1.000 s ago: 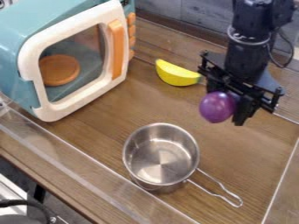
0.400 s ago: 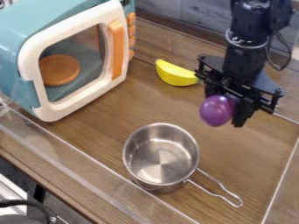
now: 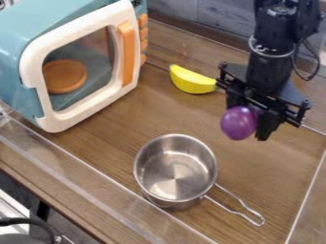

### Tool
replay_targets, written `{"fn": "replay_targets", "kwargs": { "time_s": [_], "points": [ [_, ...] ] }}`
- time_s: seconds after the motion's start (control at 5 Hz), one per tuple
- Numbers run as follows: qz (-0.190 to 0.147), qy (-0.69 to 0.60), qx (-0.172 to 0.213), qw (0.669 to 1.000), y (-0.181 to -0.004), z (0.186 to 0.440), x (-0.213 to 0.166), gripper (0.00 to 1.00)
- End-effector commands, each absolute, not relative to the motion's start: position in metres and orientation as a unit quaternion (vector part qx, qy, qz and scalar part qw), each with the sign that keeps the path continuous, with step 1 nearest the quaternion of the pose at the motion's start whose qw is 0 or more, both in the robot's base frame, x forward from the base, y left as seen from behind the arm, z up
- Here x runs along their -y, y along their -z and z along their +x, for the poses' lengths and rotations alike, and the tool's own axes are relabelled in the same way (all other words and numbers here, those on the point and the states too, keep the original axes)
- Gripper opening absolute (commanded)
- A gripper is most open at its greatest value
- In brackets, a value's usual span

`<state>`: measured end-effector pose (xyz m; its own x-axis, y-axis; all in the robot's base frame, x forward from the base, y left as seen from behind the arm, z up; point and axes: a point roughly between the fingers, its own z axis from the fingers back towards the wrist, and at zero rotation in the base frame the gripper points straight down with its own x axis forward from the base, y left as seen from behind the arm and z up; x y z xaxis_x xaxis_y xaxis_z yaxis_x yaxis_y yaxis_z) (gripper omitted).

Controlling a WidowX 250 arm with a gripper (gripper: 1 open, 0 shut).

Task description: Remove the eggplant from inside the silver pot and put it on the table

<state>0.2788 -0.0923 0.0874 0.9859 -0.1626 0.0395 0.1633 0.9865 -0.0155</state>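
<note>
Surface: brown wood-grain table (image 3: 95, 152) with a clear glossy edging, seen from the single camera view; a grey backdrop runs along the far edge.

Claw: black robot gripper (image 3: 254, 116) hanging from a dark arm, pointing straight down, its fingers pressed in on the small glossy purple eggplant (image 3: 237, 122).

Task's thing: the eggplant is out of the pot and held in the air, pinched at the claw's tip, on the side of the fingers facing the pot.

Long axis: the eggplant looks roughly upright in the grip (foreshortening makes this hard to judge).

Pot: small round shiny silver pot (image 3: 176, 170) with a thin wire loop handle, below and to the left of the claw in the picture, nearer the camera, well apart from it; its inside shows bare metal.

Key relation: bare wood lies directly beneath the claw, so I judge the coming move is a straight lowering and a release, with no sideways travel needed.

Other things: a yellow banana-like wedge (image 3: 193, 80) lies left of the claw and a little farther back; a teal-and-cream toy microwave (image 3: 76, 59) stands far left.

Writing: no brand, label or readable text.
</note>
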Motion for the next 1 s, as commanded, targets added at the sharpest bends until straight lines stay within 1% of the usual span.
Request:
{"fn": "replay_targets", "kwargs": {
  "time_s": [0.0, 0.4, 0.8],
  "points": [
    [-0.014, 0.073, 0.047, 0.996, -0.106, 0.286, 0.084, 0.0],
    [-0.011, 0.018, 0.053, 0.998, -0.101, 0.276, 0.059, 0.0],
    [-0.012, 0.023, 0.064, 0.998, -0.106, 0.285, 0.062, 0.0]
  ]
}}
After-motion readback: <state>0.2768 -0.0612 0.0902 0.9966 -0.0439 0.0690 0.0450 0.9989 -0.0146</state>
